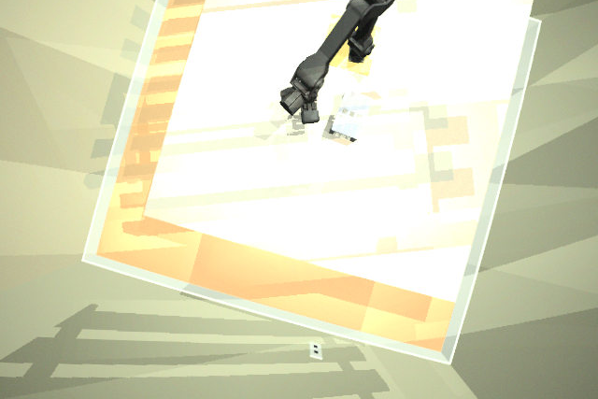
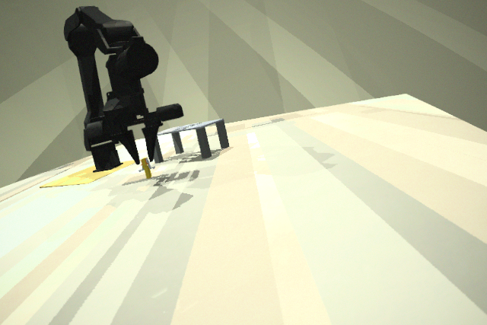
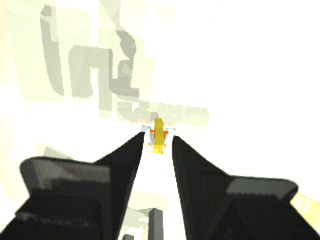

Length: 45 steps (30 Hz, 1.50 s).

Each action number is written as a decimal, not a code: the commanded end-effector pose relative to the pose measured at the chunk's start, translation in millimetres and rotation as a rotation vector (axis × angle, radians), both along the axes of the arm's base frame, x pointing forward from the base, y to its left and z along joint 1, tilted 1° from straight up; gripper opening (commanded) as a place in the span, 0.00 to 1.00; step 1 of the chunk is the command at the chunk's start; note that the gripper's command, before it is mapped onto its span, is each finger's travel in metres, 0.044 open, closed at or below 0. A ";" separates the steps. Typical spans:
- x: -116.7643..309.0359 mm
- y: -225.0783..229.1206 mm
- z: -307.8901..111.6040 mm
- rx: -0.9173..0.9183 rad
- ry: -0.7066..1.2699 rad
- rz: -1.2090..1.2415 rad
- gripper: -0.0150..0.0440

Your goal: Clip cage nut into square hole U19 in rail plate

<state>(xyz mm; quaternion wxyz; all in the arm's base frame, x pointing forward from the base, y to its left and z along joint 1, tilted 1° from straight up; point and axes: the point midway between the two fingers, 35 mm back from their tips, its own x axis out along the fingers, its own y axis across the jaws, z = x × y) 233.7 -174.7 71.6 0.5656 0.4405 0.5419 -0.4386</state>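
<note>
On one pale tabletop (image 1: 290,220) (image 2: 243,211), one partly closed, empty claw (image 1: 300,117) (image 2: 144,163) (image 3: 158,138) above one cage nut (image 2: 144,167) (image 3: 154,135).

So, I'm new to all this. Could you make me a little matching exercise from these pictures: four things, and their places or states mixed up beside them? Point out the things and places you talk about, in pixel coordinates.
Things:
1. Cage nut (image 2: 146,170) (image 3: 159,131)
2. Rail plate (image 1: 352,128) (image 2: 190,126)
3. Gripper (image 1: 301,108) (image 2: 144,162) (image 3: 158,138)
4. Yellow sheet (image 1: 363,68) (image 2: 71,180) (image 3: 306,204)

Places or states:
A. raised on dark legs
B. lying flat under the arm's base
C. upright, just below the fingertips
D. pointing down, its two fingers apart

Right pairs: 1-C, 2-A, 3-D, 4-B
</note>
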 end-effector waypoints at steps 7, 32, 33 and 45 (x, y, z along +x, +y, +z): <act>0.1 0.1 0.0 0.000 0.000 0.000 0.37; 0.1 0.1 0.0 0.000 0.000 0.000 0.29; 0.1 0.1 0.0 0.000 0.000 0.000 0.29; 0.1 0.1 0.6 0.000 0.000 0.000 0.29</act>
